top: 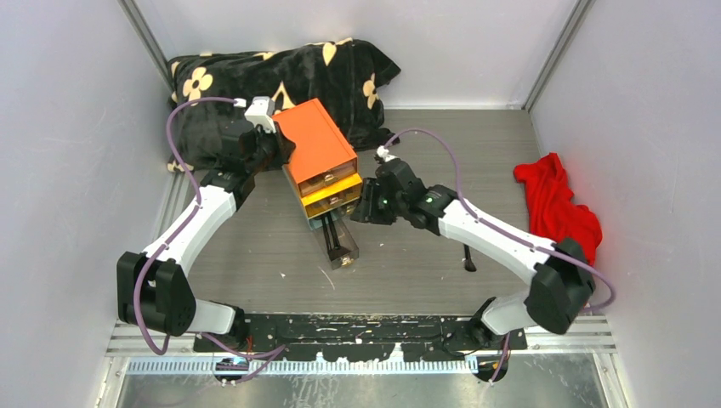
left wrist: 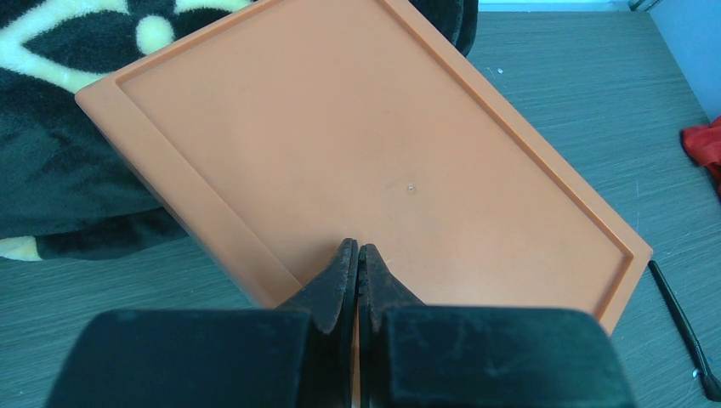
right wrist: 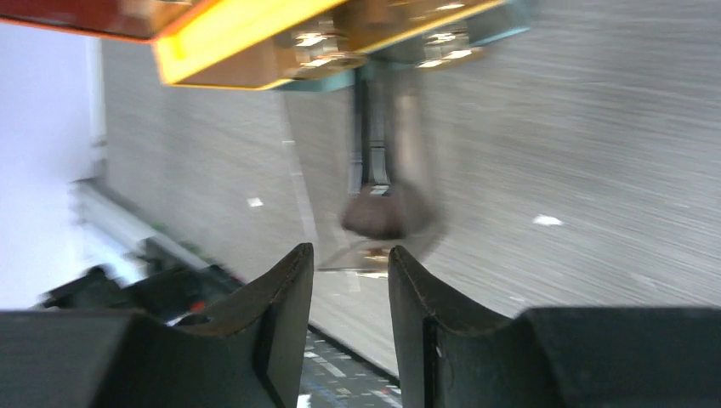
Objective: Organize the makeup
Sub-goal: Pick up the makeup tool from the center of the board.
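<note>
The box [top: 316,140] was a smooth, matte orange plastic slab on top, rectangular with a shallow raised rim, sitting askew on the grey, fine-grained bench [top: 255,255]. Below the lid sat a translucent amber drawer and a bright yellow one [top: 333,197], each with small shiny knobs. The lowest drawer [top: 340,246], of clear plastic, was pulled far out toward the arms. Two slim black brushes [right wrist: 387,212] lay lengthwise inside it, their soft, dark, rounded heads at the drawer's outer end; that wrist view was blurred. A third thin black brush [top: 468,257] lay loose on the bench, well apart from the box, under the right arm.

The left gripper [left wrist: 357,255] had its black fingers pressed together, tips at the near edge of the orange lid. The right gripper [right wrist: 349,251] stood just beside the drawer fronts, its tapered fingers parted with nothing between them.

A plush black blanket [top: 281,76] with cream flowers lay behind the box; a crumpled red cloth [top: 557,204] lay at the right.
</note>
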